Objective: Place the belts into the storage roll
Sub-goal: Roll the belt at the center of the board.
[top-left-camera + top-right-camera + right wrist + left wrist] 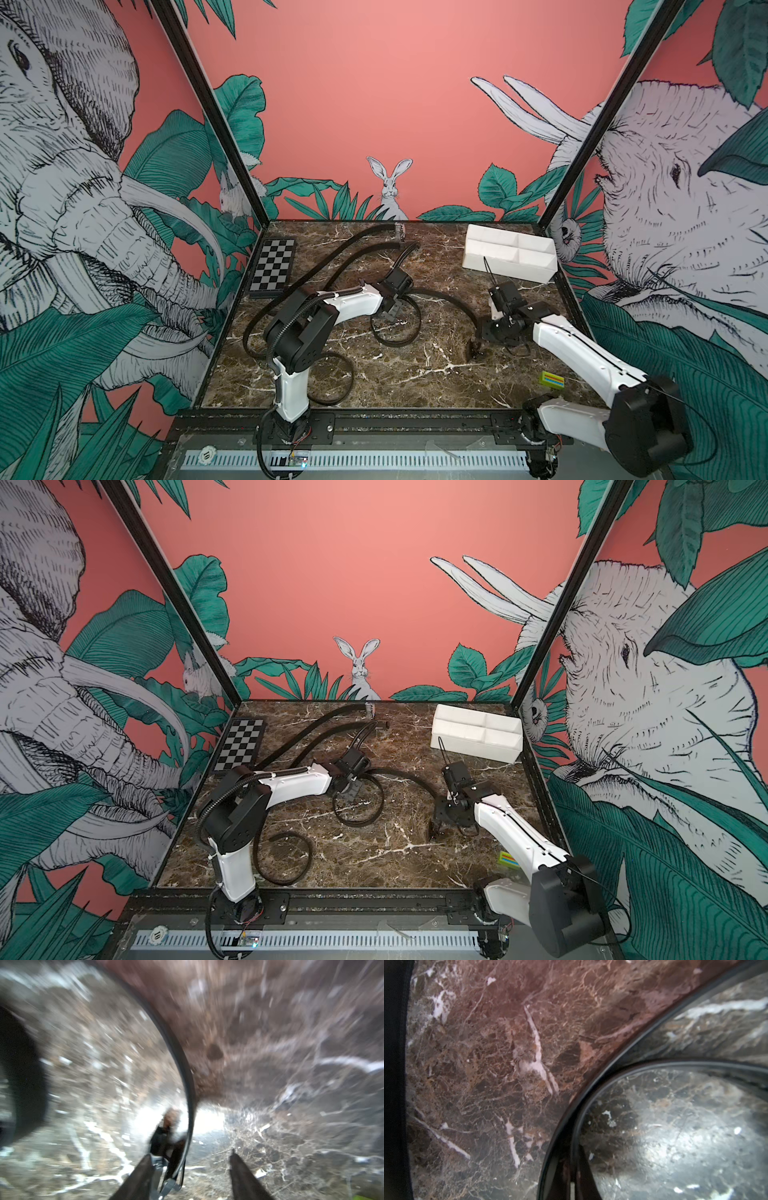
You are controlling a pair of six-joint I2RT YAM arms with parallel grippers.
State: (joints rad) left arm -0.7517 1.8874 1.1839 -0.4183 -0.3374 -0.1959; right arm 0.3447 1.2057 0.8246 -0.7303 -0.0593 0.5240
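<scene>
**Desk:** What has your left claw [390,311] got?

**Me:** It is pinched tight on the coiled belt [583,1093]. In my left wrist view the strap stands on edge and its loops run straight into the claw. That claw sits well to the left of the white divided tray [507,266], on the tray's near side.

**Desk:** And the right one?

**Me:** My right claw [190,1153] is spread wide and grips nothing. Its fingers [243,1176] point down at the marble bench [415,374], near the tray's near long wall. The same belt's buckle end [164,1169] lies between the fingers, close against one of them. That view is smeared, so I can't read the buckle itself.

**Desk:** How does that belt run?

**Me:** From the coil under my left claw it arcs toward the tray, then bends away to the right claw.

**Desk:** The other two?

**Me:** A second belt [384,227] with a silvery buckle and a third belt [390,247] start left of the tray and head away from it. The checkered board [272,268] lies farther from the tray than both starts. An open loop of strap [351,374] lies farthest from the tray, and I cannot tell which belt it belongs to. All three belts are on the bench, outside the tray. A small green striped block [552,380] sits well to the tray's near side.
</scene>
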